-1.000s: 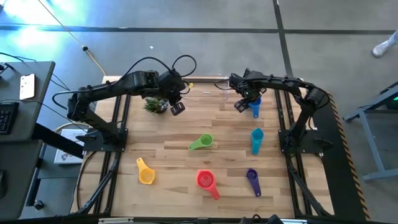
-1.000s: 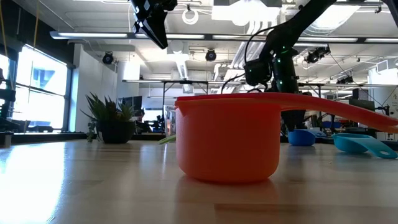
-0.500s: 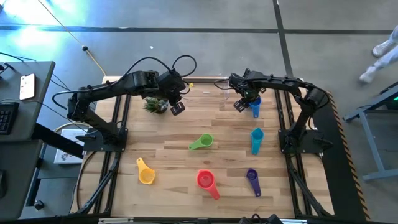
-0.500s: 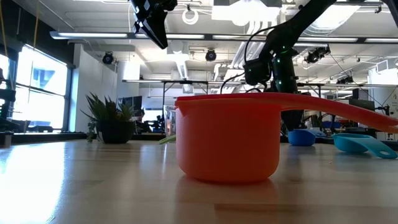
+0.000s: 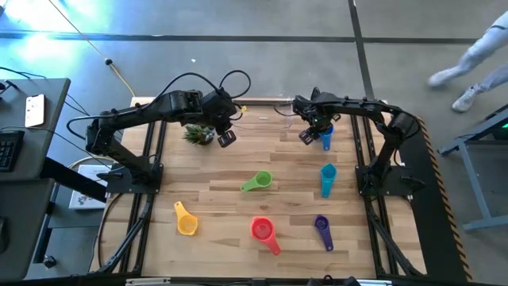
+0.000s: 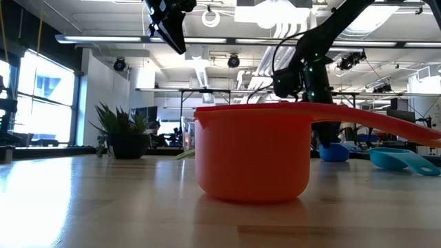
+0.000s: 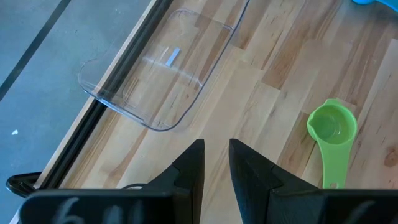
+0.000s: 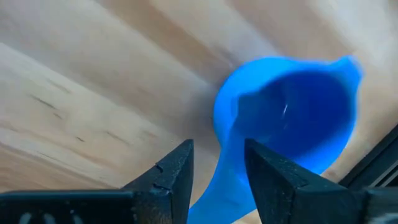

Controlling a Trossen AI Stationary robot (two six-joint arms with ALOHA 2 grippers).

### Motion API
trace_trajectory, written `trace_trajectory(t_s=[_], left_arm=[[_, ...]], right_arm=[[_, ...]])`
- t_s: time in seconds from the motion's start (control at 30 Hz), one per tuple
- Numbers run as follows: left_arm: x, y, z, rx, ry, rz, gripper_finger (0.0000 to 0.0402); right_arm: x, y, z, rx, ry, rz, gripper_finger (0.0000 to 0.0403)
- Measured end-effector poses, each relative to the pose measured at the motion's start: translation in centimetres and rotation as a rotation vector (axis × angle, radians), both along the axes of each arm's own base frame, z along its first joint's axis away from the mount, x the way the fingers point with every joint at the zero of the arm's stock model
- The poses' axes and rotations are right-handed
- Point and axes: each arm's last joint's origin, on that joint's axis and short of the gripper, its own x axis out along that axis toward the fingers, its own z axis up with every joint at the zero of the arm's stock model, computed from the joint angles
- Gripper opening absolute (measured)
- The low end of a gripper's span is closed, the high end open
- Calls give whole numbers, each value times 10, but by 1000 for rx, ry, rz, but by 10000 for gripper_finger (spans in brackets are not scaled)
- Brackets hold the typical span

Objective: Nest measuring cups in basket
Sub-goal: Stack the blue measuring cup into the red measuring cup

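Closing lately, right end effector (image 8: pixel 217 163) doesn't yet pinch the blue cup's (image 8: pixel 292 106) handle; basket (image 7: pixel 158 68) holds nothing.

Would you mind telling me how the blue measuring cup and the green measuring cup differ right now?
The blue measuring cup has its handle between the fingers of the right gripper, while the green measuring cup lies free with no gripper at it. The blue one sits near the table's far edge on the right; the green one lies nearer the middle of the table. Both are small handled plastic scoops on the wooden table.
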Motion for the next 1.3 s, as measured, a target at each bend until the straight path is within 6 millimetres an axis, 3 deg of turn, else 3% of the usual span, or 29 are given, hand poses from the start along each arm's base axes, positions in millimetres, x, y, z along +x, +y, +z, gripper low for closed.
trace_trajectory(t_s=[0.23,0.5,0.73,0.97,1.3], left_arm=[[0,0,0,0,0,-1,62],[0,0,0,1,0,-1,62],[0,0,0,1,1,-1,62],[0,-1,0,-39,-9,-28,62],[0,-14,-3,-109,18,-101,62]], right_arm=[[-5,5,-8,19,20,-3,115],[-4,5,-7,19,10,5,13],[-6,17,9,11,0,6,8],[-4,54,39,-8,-46,17,5],[-4,131,82,-8,-236,49,3]])
